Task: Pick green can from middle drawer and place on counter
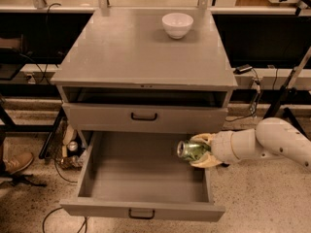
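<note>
The green can (191, 150) is shiny green and silver, lying on its side with its silver rim facing left. My gripper (203, 150) is shut on it and holds it above the right side of the open middle drawer (141, 171), a wide shallow grey tray with a dark front handle. The white arm reaches in from the right. The counter (141, 47) is the cabinet's broad grey top, above and behind the can.
A white bowl (177, 24) stands at the back right of the counter. The drawer above (144, 115) is shut, with an open slot over it. Cables and a shoe lie on the floor at left; dark benches and metal legs flank the cabinet.
</note>
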